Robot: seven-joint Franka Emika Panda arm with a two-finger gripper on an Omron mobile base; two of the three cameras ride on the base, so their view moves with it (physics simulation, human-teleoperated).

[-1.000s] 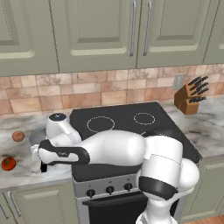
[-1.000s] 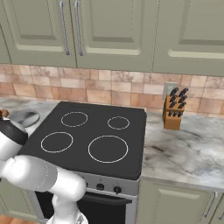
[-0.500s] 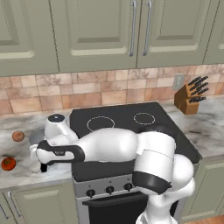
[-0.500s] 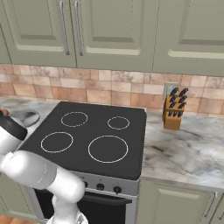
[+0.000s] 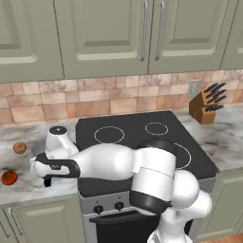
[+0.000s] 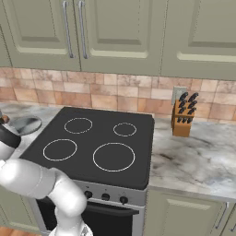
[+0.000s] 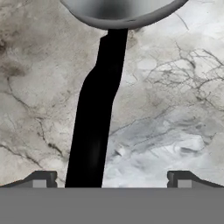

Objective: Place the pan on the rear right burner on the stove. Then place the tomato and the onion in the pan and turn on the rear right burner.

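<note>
The pan [image 7: 118, 11] lies on the marble counter left of the stove [image 5: 142, 142], its grey bowl at the top of the hand view. Its black handle [image 7: 98, 118] runs down between my fingertips [image 7: 43, 179], nearer the left one. My gripper [image 7: 111, 180] is open, hovering over the handle and touching nothing. From the right, the pan [image 6: 25, 123] shows as a grey oval beside the stove [image 6: 92, 143]. The tomato [image 5: 8, 177] and onion [image 5: 19, 147] rest on the counter left of my gripper [image 5: 47, 182]. The rear right burner [image 5: 156, 128] [image 6: 124, 129] is bare.
A wooden knife block [image 5: 206, 104] [image 6: 183, 117] stands on the counter right of the stove, against the tiled backsplash. Cabinets hang above. My own arm stretches low across the stove's front left corner.
The hand has crept a little to the left over the pan handle while the elbow swung round. The jaws stayed open and the pan, tomato and onion have not moved.
</note>
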